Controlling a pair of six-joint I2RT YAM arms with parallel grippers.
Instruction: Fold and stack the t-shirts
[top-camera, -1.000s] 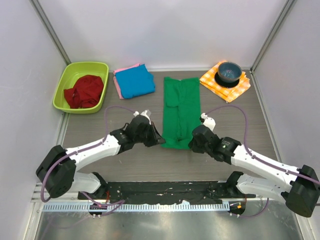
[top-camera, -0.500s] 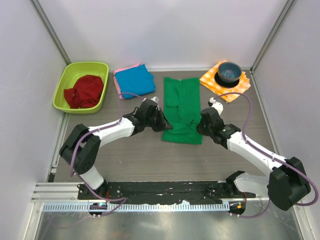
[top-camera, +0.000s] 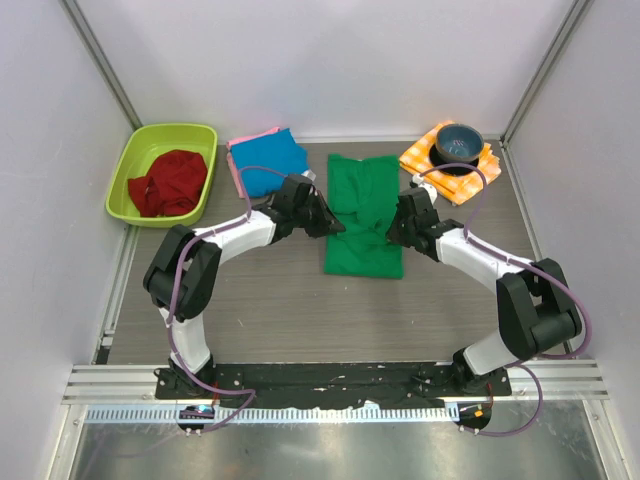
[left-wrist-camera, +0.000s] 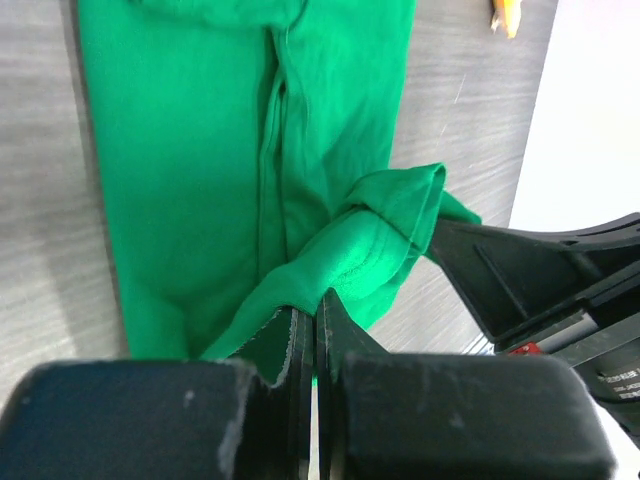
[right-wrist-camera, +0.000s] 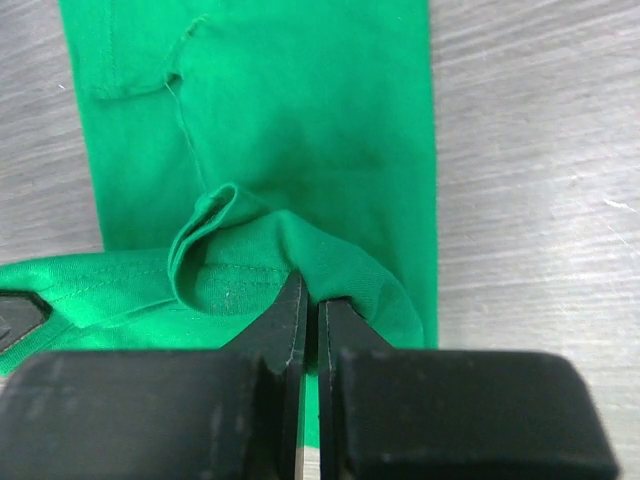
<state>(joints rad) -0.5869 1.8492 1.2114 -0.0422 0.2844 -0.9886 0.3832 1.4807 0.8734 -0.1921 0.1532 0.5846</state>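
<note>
- The left jaws are pressed together on a thin pinch of the green t-shirt (left-wrist-camera: 180, 150), low in the middle of the left wrist view. Only an edge of cloth sits between them, so I judge that a tug could pull it free.
- The right jaws are likewise clamped on a fold of the same shirt's hem, at the lower centre of the right wrist view. That grip is just as shallow.
- Between the two grips the raised hem is rolled and bunched into a twisted ridge. If laid down like this, it would likely leave a lumpy, crooked fold.
- In the overhead view the green t-shirt (top-camera: 365, 215) lies as a long strip in the centre of the worktop (top-camera: 300, 310), with both arms meeting over its middle. If one arm moves ahead of the other, the fold could skew or the strip could be dragged out of line.
- The two wrists are close together, so they might bump.
- The blue t-shirt (top-camera: 268, 165) lies folded on the pink t-shirt (top-camera: 234, 176) in the upper left of centre, near the left arm. A wide swing could disturb that stack.
- A dark bowl (top-camera: 458, 143) on the checked cloth (top-camera: 478, 175) sits in the upper right, near the right arm's cable, which might snag it.
</note>
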